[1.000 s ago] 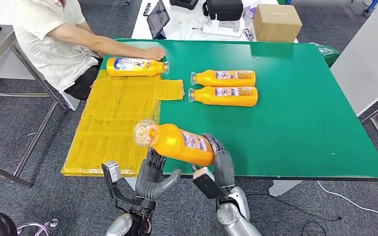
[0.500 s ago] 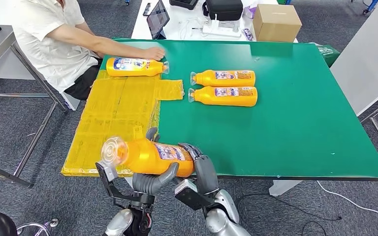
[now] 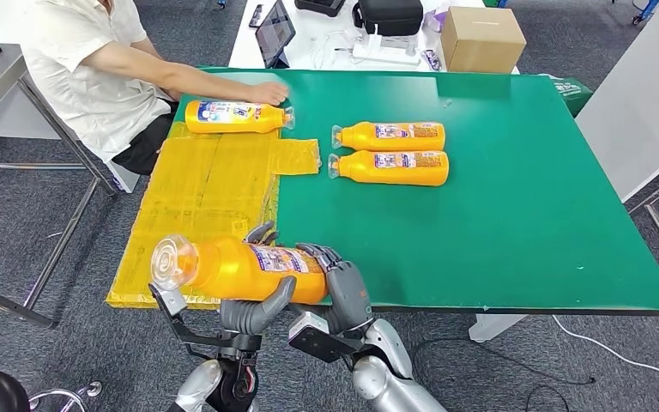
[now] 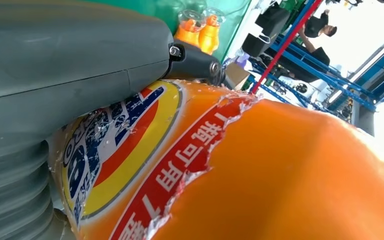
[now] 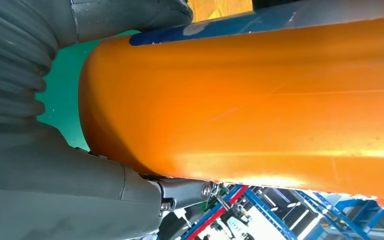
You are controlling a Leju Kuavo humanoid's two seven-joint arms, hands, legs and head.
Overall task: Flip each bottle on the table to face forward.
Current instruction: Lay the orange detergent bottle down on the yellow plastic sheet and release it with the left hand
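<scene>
Both my hands hold one orange bottle lying sideways above the table's near edge, its clear cap pointing left. My left hand cups its middle from below, thumb against the side. My right hand wraps the bottle's base end. Up close, the left wrist view has the bottle's torn label, and the right wrist view has the bottle's plain orange side. Two more orange bottles lie side by side mid-table, caps pointing left. Another bottle lies at the far left beside a person's hand.
A yellow sheet covers the left part of the green table. A seated person is at the far left corner. Behind the table stands a white desk with a cardboard box, a tablet and a black bag.
Both hands have carried the bottle up and leftward toward me, and it has levelled out from a tilt. The other bottles and the person's hand have not moved.
</scene>
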